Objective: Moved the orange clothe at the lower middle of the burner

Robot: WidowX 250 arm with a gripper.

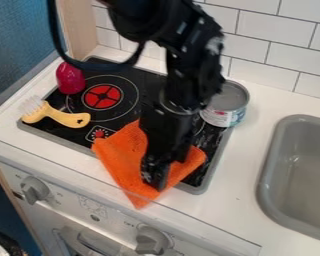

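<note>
The orange cloth (122,154) lies over the front edge of the black stove top (132,82), at the lower middle of the burner area, with one corner hanging onto the white counter front. My gripper (154,182) points down onto the cloth, its tips at the cloth's front right part. The arm covers part of the cloth and the right burner. How the fingers stand cannot be made out.
A yellow brush (66,118) and a dark pink object (70,79) are on the stove's left side. A can (226,104) stands at its back right. The grey sink (266,170) is at right, stove knobs (151,239) in front.
</note>
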